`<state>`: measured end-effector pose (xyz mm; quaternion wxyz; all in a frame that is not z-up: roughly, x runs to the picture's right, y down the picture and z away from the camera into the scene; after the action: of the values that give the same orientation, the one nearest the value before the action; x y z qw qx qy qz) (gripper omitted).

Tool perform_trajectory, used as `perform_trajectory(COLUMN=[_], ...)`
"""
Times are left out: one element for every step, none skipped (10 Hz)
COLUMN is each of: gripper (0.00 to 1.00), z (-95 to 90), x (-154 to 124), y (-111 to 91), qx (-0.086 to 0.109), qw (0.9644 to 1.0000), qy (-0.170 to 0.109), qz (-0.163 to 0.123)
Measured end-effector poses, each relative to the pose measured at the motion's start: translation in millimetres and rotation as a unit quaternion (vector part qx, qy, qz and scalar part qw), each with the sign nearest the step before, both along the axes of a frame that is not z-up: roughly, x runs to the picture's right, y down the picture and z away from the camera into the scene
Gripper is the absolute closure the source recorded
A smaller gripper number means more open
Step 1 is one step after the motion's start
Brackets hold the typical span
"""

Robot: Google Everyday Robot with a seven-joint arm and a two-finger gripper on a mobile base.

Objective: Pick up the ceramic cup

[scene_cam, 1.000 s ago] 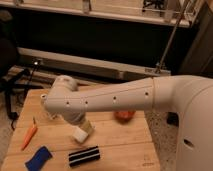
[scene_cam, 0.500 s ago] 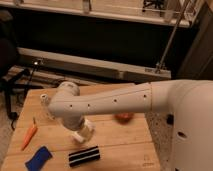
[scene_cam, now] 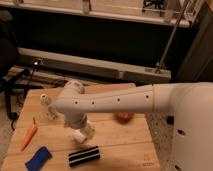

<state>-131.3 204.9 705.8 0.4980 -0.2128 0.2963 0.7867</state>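
The white ceramic cup [scene_cam: 80, 135] is on the wooden table [scene_cam: 120, 145], near its middle, partly covered by the arm's end. My gripper [scene_cam: 85, 127] points down from the white wrist [scene_cam: 74, 102] and is still well above the cup, open. The arm hides most of the gripper. I cannot see whether the cup touches the table.
An orange-brown bowl [scene_cam: 123, 117] sits to the right of the cup, behind the arm. A small clear bottle with a white cap [scene_cam: 46, 105] stands at the left. A carrot [scene_cam: 29, 136], a blue object [scene_cam: 38, 157] and a black striped object [scene_cam: 83, 156] lie near the front.
The wrist has come down slightly and shifted a little right over the cup. The cup stays under the gripper in about the same place.
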Motion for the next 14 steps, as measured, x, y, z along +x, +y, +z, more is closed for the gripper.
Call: perform_trajectory(gripper=[0.2,0.2,0.2,0.2,0.2,0.2,0.2,0.2,0.2,0.2,0.2,0.2,0.2,0.2], z=[16.1,26.0,32.2,32.0,32.2,31.9,31.9,31.9,31.6,31.2,30.7,31.5,32.5,33.1], x=[7.7,10.6,11.0,11.7,13.0,11.2,11.4,11.6,11.3,10.8,6.9,-0.3,-5.6,-7.0], y=[7.9,11.5,13.5,13.0,12.9,13.3,13.3,13.3,13.8,14.8,13.7,10.1,5.6,4.3], qx=[-0.004,-0.007,-0.011,-0.011,-0.011,-0.011,-0.011,-0.011,-0.012,-0.013,-0.007,0.004,0.019,0.027], qw=[0.9999,0.9997,0.9996,0.9995,0.9995,0.9995,0.9995,0.9995,0.9995,0.9995,0.9997,0.9999,0.9997,0.9994], qy=[0.012,0.021,0.028,0.028,0.03,0.028,0.028,0.029,0.029,0.028,0.022,0.012,0.005,0.004], qz=[-0.006,-0.006,-0.003,-0.002,-0.001,-0.002,-0.002,-0.002,-0.002,-0.003,-0.009,-0.011,-0.016,-0.02])
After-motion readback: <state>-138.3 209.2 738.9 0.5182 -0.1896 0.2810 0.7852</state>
